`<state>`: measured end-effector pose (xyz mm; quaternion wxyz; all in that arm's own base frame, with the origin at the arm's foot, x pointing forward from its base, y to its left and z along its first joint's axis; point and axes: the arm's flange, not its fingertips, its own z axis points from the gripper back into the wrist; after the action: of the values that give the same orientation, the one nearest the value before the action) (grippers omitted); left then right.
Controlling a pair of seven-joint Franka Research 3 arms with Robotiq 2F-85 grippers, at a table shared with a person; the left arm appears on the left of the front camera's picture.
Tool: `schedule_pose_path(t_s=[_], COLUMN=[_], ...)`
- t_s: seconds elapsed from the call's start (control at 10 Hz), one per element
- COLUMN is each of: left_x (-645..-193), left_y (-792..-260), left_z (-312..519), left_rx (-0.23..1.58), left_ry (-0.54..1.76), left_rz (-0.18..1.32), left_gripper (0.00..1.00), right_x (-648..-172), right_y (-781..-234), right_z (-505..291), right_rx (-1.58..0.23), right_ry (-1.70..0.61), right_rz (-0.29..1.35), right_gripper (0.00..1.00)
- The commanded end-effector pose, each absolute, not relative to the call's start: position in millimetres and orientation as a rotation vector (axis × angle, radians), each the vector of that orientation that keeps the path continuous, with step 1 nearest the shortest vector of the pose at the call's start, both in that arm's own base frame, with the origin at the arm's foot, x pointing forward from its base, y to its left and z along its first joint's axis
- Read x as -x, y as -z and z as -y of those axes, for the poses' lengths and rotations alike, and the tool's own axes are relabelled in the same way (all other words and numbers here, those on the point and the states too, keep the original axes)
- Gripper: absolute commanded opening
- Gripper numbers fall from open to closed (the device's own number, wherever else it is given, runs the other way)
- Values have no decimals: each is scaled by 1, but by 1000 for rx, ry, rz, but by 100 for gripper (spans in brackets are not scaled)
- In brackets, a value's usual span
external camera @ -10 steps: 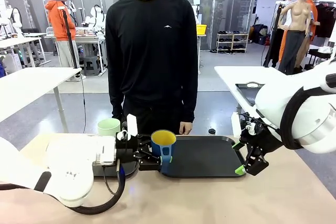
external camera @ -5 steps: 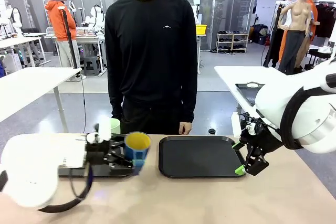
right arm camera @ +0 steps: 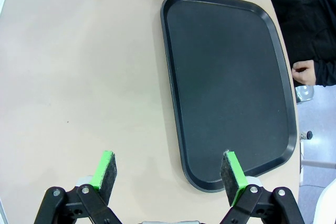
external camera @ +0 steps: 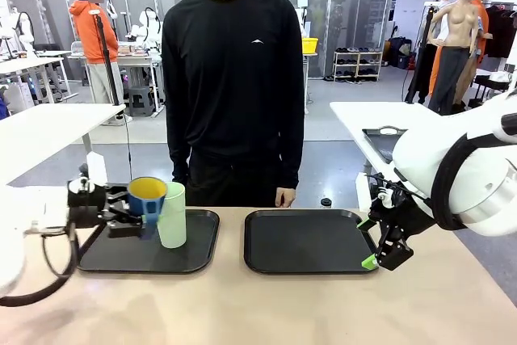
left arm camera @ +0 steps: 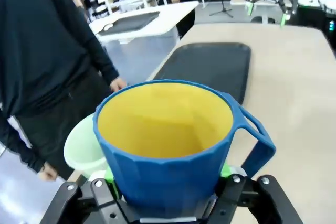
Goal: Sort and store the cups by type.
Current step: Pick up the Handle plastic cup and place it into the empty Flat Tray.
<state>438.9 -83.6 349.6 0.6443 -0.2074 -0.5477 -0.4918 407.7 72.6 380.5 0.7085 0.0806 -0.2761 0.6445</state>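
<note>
The blue mug (external camera: 145, 198) with its yellow inside hangs upright just over the left black tray (external camera: 121, 262), and my left gripper (external camera: 139, 220) is shut on its lower body. In the left wrist view the mug (left arm camera: 168, 145) sits between the green pads, handle to the right. The pale mint-green tumbler (external camera: 172, 216) stands on the same tray, right beside the mug; its rim (left arm camera: 83, 148) peeks out to the right of it. My right gripper (external camera: 378, 258) hangs open near the right tray's (external camera: 307, 240) right edge, with nothing in it (right arm camera: 168, 170).
A person in black stands at the far side, one hand (external camera: 284, 196) at the table edge behind the right tray (right arm camera: 226, 77). That tray holds nothing. Bare tabletop (external camera: 266, 305) stretches in front of both trays.
My left arm has carried the blue mug leftwards, from the right tray's left edge to over the left tray next to the tumbler. The right arm has stayed still.
</note>
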Motion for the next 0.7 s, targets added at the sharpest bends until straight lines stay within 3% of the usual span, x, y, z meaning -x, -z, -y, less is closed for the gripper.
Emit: schedule_pose_path(t_s=[0.0, 0.6], left_x=[-383, -355], left_y=[-364, -315], left_z=[50, -15], left_rx=[375, 393], left_ry=[1195, 1248], left_rz=[1115, 873], left_gripper=[74, 74], right_x=[-406, -406], right_y=[-380, -380], right_z=[-75, -75], right_rx=[-169, -169], right_ry=[-1414, -1414], right_rz=[599, 599], right_gripper=[100, 100])
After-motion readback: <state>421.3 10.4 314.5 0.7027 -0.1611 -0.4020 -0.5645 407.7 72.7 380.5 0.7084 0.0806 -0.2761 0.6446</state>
